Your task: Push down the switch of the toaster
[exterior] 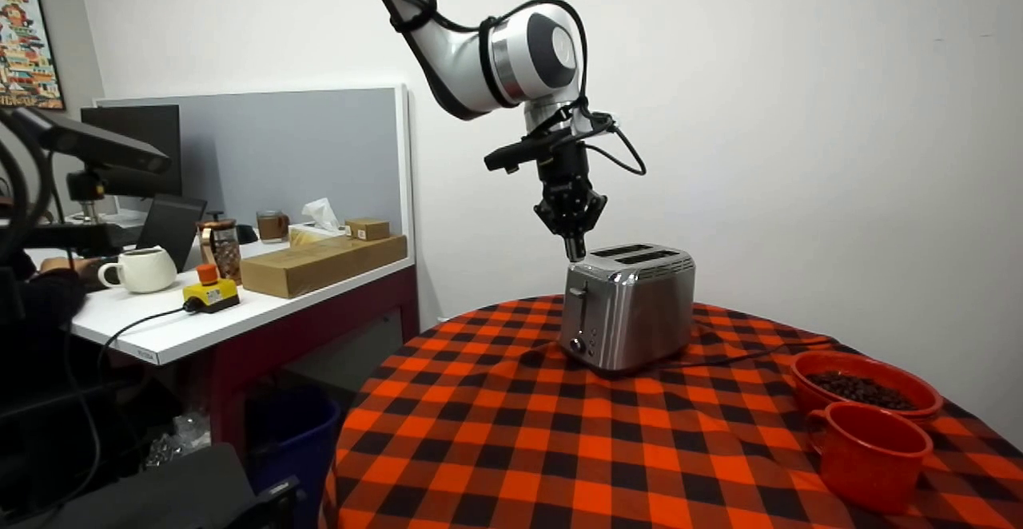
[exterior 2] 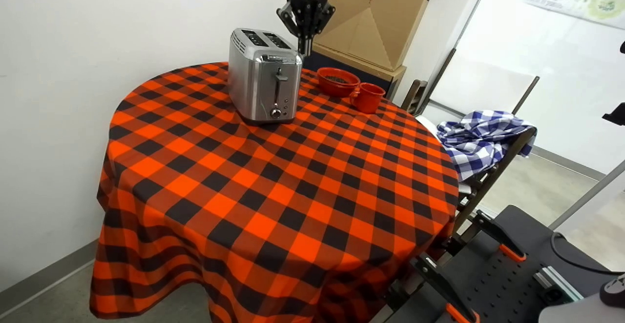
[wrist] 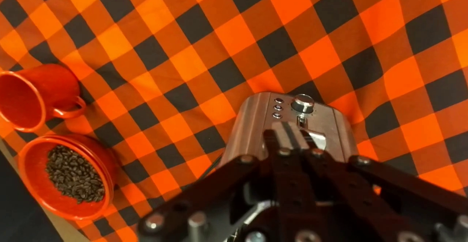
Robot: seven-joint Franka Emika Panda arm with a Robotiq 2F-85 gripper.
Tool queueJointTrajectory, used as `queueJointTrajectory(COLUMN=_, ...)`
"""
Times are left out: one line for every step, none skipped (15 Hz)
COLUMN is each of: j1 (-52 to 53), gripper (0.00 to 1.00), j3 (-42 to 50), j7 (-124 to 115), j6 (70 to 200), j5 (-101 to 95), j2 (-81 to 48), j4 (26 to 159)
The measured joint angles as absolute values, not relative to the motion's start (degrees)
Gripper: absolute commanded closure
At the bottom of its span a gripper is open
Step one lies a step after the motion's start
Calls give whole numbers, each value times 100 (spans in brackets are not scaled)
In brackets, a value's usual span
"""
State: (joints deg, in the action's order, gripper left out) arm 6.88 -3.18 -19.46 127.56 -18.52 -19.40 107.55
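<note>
A silver two-slot toaster (exterior: 651,317) stands upright on the checked tablecloth; it also shows in the exterior view (exterior 2: 244,76) and the wrist view (wrist: 252,125). Its switch (exterior 2: 281,76) is a lever high in the vertical slot on the front face, above a round knob (exterior 2: 275,113). My gripper (exterior: 575,248) points down with its fingertips together and nothing visible between them. The fingertips are by the toaster's top front edge, to one side of the lever. In the wrist view the fingers (wrist: 290,136) partly cover the lever (wrist: 317,139). I cannot tell whether they touch the toaster.
A red mug (exterior: 875,453) and a red bowl (exterior: 919,405) with dark beans stand on the round table (exterior 2: 273,186). A black cord (exterior: 743,357) runs from the toaster across the cloth. A white wall (exterior: 799,153) stands behind, and a cardboard box (exterior 2: 371,25) stands beyond the bowl.
</note>
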Motion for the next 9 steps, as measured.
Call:
queueJointTrajectory(j1=724, gripper=100, j3=-280, j7=-1946, j6=12788, j5=-1920, j2=-2043, j4=10698)
queueJointTrajectory(j1=767, gripper=100, j3=-237, j7=-1946, j6=12819, j5=-2006, j2=-2149, j4=10630)
queueJointTrajectory(j1=819, gripper=100, j3=-185, j7=-1950, j6=12849, j5=-2100, j2=-2251, j4=10563)
queueJointTrajectory(j1=868, gripper=100, j3=-138, j7=-1951, j6=12883, j5=-2188, j2=-2346, j4=10500)
queueJointTrajectory(j1=914, gripper=100, j3=-96, j7=-1952, j6=12917, j5=-2271, j2=-2441, j4=10432)
queueJointTrajectory(j1=957, gripper=100, j3=-56, j7=-1952, j6=12950, j5=-2322, j2=-2531, j4=10367)
queueJointTrajectory(j1=993, gripper=100, j3=-27, j7=-1952, j6=12981, j5=-2342, j2=-2619, j4=10298)
queueJointTrajectory(j1=1023, gripper=100, j3=-8, j7=-1952, j6=13011, j5=-2344, j2=-2701, j4=10229)
queueJointTrajectory(j1=1049, gripper=100, j3=2, j7=-1952, j6=13028, j5=-2344, j2=-2778, j4=10156)
